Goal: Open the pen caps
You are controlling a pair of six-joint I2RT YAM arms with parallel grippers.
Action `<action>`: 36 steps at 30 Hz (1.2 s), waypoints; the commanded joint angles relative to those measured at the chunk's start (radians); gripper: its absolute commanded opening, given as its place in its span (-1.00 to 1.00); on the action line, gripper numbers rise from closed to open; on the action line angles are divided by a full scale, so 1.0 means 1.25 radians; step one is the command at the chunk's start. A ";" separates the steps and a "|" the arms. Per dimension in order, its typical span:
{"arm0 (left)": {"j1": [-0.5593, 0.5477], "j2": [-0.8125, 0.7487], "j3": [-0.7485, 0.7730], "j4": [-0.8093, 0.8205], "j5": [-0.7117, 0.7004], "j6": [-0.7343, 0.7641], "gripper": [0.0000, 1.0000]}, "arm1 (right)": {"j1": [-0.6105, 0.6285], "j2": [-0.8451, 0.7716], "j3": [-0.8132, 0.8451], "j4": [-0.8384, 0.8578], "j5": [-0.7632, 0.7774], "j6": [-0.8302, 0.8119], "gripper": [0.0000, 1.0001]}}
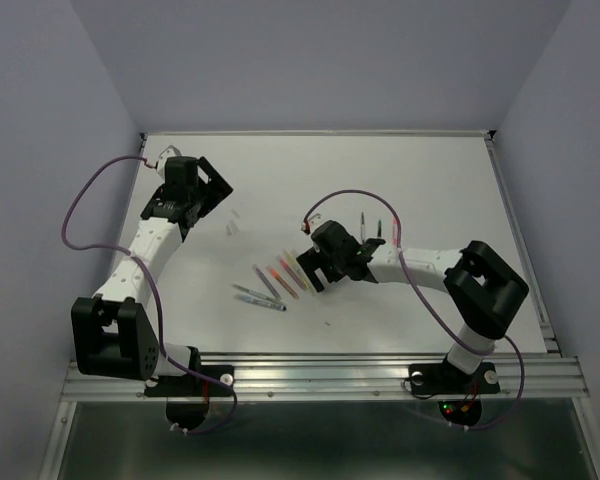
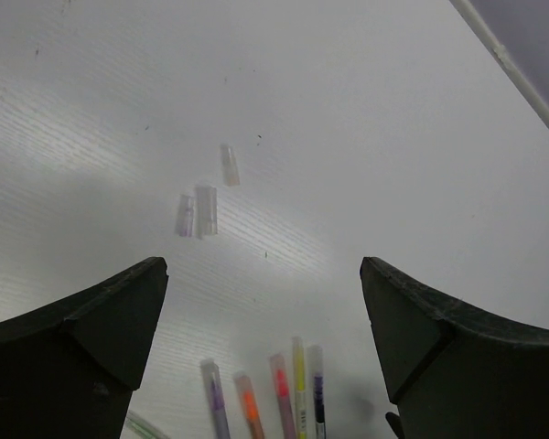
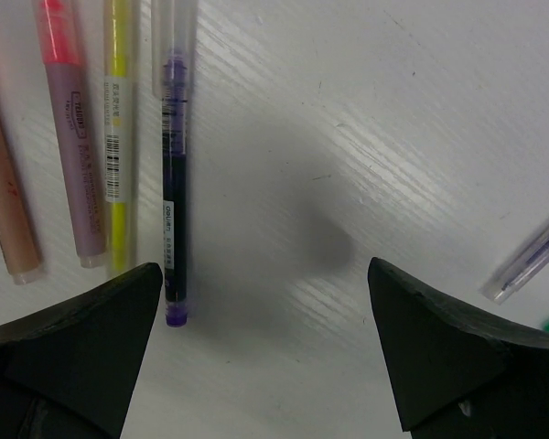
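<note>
- The right tool (image 3: 263,274) hangs over the row of pens (image 1: 283,273) with its jaws spread wide and nothing between them. The purple pen (image 3: 174,183) lies just beside the inner edge of one finger, and its clear cap (image 3: 174,46) points away from the tool.
- To pick it up well, I judge the tool should slide sideways until that barrel sits centred between the fingers. It should then close on mid-barrel, leaving the capped end free and keeping off the yellow pen (image 3: 117,137) alongside.
- The left tool (image 2: 263,265) is also wide open and empty, well apart from the pens. Three loose clear caps (image 2: 206,210) lie on the table (image 2: 393,137) ahead of its tips. It would have to come across to pull the cap.
- The right wrist view cuts off the pens' far ends, so I cannot tell which others are capped.
- In the top view the right tool covers part of the row.
- The loose caps are blurred.
- The left tool is high above the table, the right one close to it.
</note>
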 commanded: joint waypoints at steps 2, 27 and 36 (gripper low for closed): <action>-0.005 -0.016 -0.020 -0.002 0.008 0.002 0.98 | 0.009 0.021 0.041 -0.004 0.029 -0.008 1.00; -0.021 0.018 -0.021 0.030 0.053 0.003 0.98 | 0.009 0.191 0.140 0.033 -0.048 0.017 -0.45; -0.077 0.034 -0.005 0.046 0.093 -0.007 0.98 | 0.009 0.147 0.134 0.038 0.025 0.010 -0.98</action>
